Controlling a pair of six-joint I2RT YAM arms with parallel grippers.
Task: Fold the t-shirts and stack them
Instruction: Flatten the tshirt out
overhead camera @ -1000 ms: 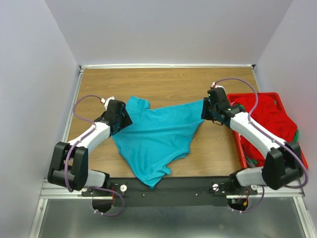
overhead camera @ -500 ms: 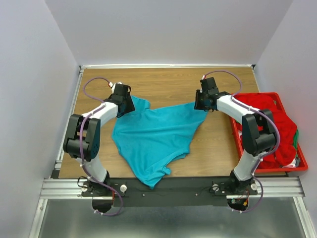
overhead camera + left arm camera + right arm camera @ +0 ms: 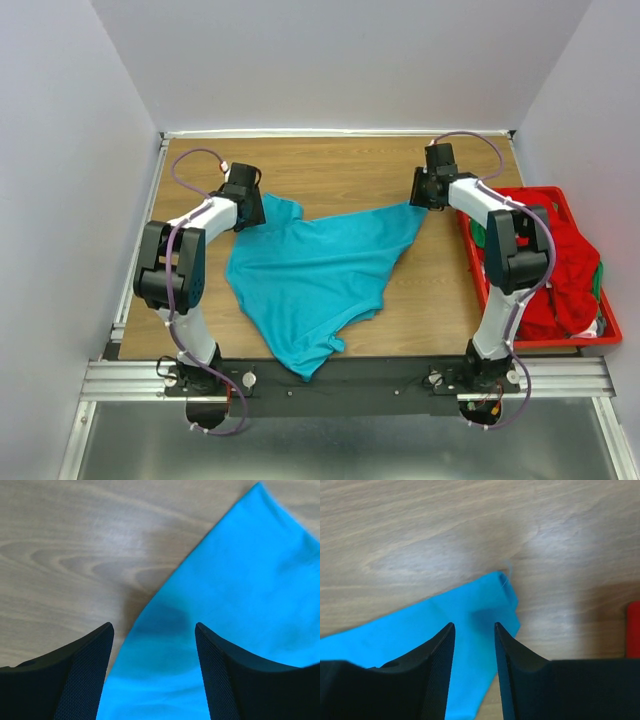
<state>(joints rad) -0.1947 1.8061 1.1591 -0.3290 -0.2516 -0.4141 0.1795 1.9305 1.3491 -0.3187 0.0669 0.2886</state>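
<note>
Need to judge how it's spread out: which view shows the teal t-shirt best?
Top external: nearly the whole teal t-shirt shows, outline included. Left wrist gives only one edge beneath the open left claw; right wrist gives only a corner tip beneath the right claw.

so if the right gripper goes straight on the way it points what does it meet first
The right gripper would probably meet the teal shirt at its corner, lying ahead between its jaws, then the table beneath.
</note>
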